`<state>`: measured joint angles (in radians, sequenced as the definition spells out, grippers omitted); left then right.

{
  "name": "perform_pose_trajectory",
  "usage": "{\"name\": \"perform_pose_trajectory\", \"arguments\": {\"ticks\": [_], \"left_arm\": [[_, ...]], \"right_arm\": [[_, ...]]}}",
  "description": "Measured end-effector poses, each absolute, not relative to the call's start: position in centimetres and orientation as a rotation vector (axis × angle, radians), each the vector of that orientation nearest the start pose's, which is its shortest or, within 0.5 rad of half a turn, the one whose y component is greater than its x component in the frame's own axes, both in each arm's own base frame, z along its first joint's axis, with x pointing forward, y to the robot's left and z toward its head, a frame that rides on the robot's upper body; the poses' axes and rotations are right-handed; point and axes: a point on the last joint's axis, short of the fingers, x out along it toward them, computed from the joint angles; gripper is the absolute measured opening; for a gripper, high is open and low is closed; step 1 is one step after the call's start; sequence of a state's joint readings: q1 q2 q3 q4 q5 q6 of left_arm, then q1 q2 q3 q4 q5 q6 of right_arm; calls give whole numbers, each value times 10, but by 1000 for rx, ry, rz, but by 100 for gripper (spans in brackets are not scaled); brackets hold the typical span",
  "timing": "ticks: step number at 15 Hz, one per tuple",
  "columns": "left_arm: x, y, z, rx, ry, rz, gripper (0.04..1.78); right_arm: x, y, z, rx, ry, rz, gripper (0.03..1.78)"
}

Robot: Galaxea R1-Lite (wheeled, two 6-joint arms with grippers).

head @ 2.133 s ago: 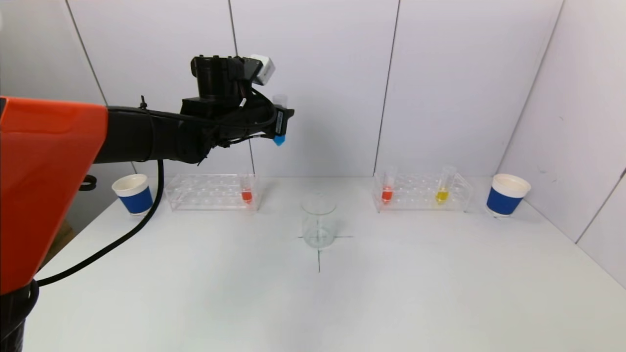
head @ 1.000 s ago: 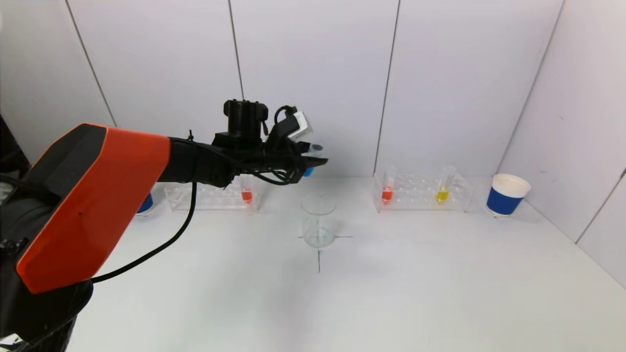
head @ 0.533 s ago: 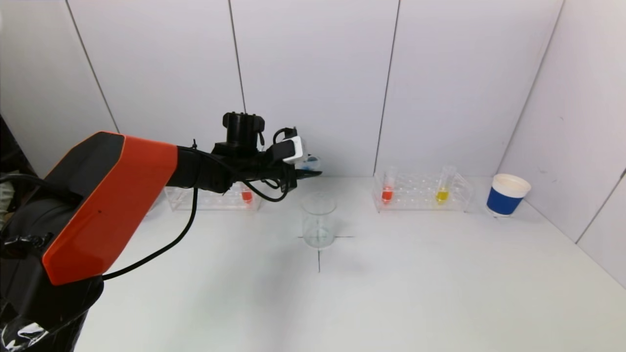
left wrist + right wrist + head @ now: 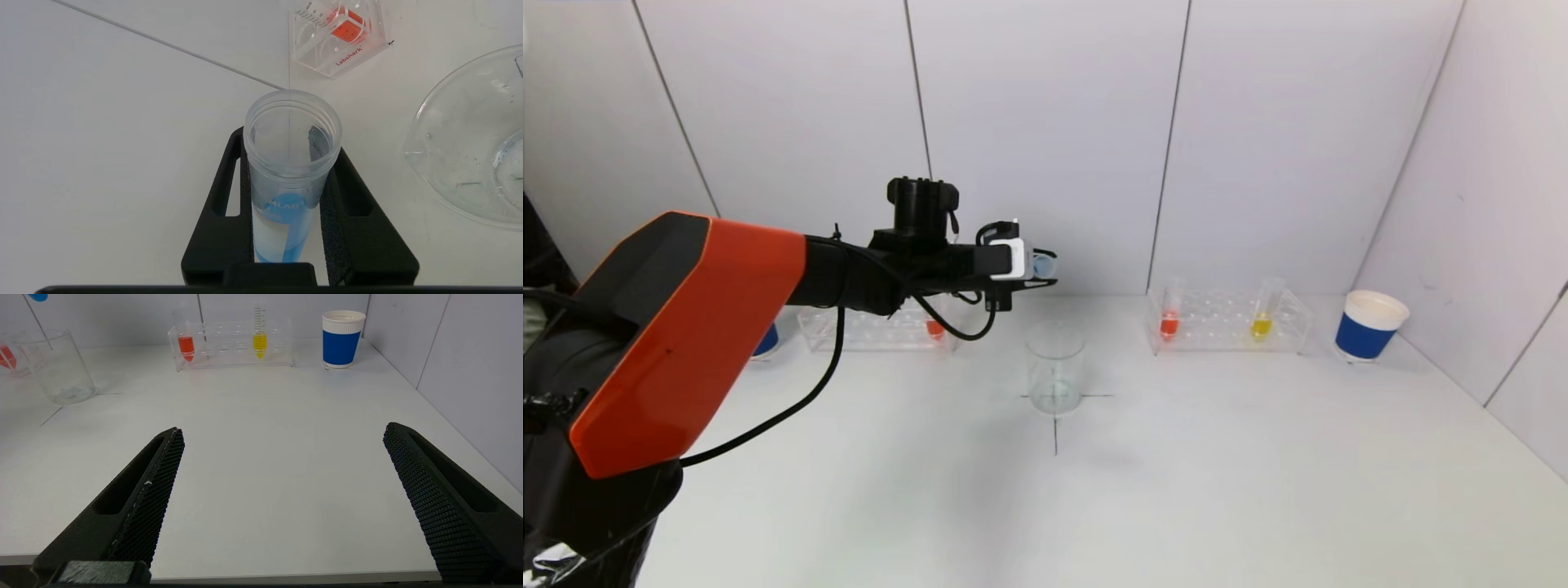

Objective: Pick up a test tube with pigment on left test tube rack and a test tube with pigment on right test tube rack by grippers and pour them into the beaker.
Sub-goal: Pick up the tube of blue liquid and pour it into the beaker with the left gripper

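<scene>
My left gripper (image 4: pixel 1039 273) is shut on a clear test tube with blue pigment (image 4: pixel 1044 265). It holds the tube tipped nearly level, a little above and to the left of the glass beaker (image 4: pixel 1055 367), which stands on a cross mark. In the left wrist view the tube (image 4: pixel 288 179) sits between the black fingers (image 4: pixel 222 212), its open mouth facing the camera and the blue pigment low inside. The beaker's rim (image 4: pixel 470 139) is beside it. My right gripper (image 4: pixel 282 430) is open and empty over the table's near edge.
The left rack (image 4: pixel 874 327) holds one orange tube (image 4: pixel 934 327). The right rack (image 4: pixel 1229 322) holds an orange tube (image 4: pixel 1170 322) and a yellow tube (image 4: pixel 1261 325). Blue paper cups stand at the far right (image 4: pixel 1370 325) and far left (image 4: pixel 765 339).
My left arm has come down and moved right toward the beaker. The blue tube has turned from upright to nearly level.
</scene>
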<state>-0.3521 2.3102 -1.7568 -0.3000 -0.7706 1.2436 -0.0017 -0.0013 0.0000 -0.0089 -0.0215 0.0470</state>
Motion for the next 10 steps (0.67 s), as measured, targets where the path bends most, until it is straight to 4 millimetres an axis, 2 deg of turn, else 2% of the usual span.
{"name": "perform_pose_trajectory", "arguments": {"ticks": [5, 10], "left_arm": [[441, -181, 178, 1190, -547, -1112, 47], [441, -183, 183, 1231, -646, -1073, 47]], "right_arm": [[-23, 0, 76, 48, -11, -23, 177], [-23, 0, 76, 48, -11, -23, 177]]}}
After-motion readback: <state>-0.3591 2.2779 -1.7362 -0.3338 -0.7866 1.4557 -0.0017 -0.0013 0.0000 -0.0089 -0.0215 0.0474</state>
